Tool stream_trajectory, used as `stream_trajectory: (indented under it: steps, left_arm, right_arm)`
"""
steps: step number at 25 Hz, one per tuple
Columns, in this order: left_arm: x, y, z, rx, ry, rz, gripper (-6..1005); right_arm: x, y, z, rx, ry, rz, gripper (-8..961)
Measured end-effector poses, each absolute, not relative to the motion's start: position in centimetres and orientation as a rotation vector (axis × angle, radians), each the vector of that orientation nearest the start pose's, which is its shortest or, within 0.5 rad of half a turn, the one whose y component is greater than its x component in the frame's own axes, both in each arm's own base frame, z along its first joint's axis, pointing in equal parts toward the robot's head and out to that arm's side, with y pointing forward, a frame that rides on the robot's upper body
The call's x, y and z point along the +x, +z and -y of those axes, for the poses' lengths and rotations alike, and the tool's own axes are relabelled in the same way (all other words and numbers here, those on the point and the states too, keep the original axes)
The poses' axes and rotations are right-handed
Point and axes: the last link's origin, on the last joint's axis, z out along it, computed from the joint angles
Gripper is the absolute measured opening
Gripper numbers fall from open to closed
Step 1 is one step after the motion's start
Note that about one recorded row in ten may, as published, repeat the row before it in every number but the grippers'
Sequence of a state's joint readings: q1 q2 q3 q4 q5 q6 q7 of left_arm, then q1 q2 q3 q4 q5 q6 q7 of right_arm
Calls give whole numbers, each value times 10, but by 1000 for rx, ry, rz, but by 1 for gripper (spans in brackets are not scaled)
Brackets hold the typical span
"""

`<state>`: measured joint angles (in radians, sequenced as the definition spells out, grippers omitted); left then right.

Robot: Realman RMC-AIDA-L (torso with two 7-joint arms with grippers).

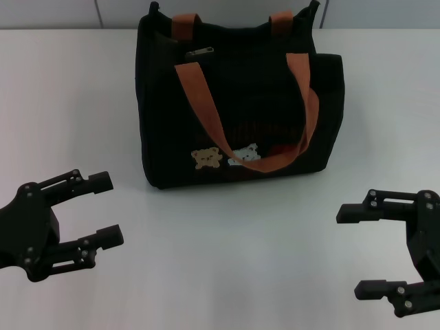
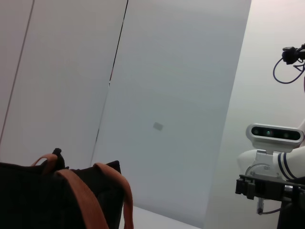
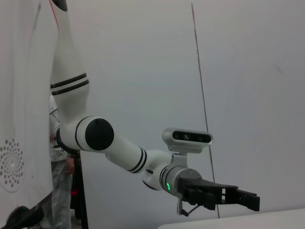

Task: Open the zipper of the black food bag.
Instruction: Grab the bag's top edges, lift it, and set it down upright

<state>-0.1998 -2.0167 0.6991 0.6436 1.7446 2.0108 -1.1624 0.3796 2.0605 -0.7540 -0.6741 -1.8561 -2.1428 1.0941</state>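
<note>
Not started, by the look of it: zip (image 1: pixel 200 52) looks shut w/ pull at bag (image 1: pixel 234 103) top, well ahead of L gripper (image 1: pixel 103 210) & R gripper (image 1: pixel 361 251), both open, empty.

White table (image 1: pixel 227 234), surface plain and unmarked. Pale wall panels (image 2: pixel 176 95) stand behind it, divided by dark vertical seams. A person (image 3: pixel 61 191) in light clothing stands partly hidden in the background of the right wrist view.

White tabletop (image 1: pixel 227 247); pale panelled wall (image 2: pixel 181 95) behind, perhaps seamed.
</note>
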Motion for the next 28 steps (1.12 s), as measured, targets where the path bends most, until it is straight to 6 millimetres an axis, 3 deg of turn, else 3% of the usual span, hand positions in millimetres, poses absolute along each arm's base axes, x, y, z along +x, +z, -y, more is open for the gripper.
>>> stream_trajectory:
  steps: [14,20,28]
  left_arm:
    - [-302,44,-209,-2648,-1162,489,801]
    - [-310,36,-228,-2429,-1133,538,792]
    - [-308,3,-268,-2328,-1074,601,779]
  right_arm:
    - [251,23,-233,-2932,1254,-149,774]
    - [253,21,-234,-2913,1259,-173,773]
    - [255,16,-235,-2895,1258,-222,773]
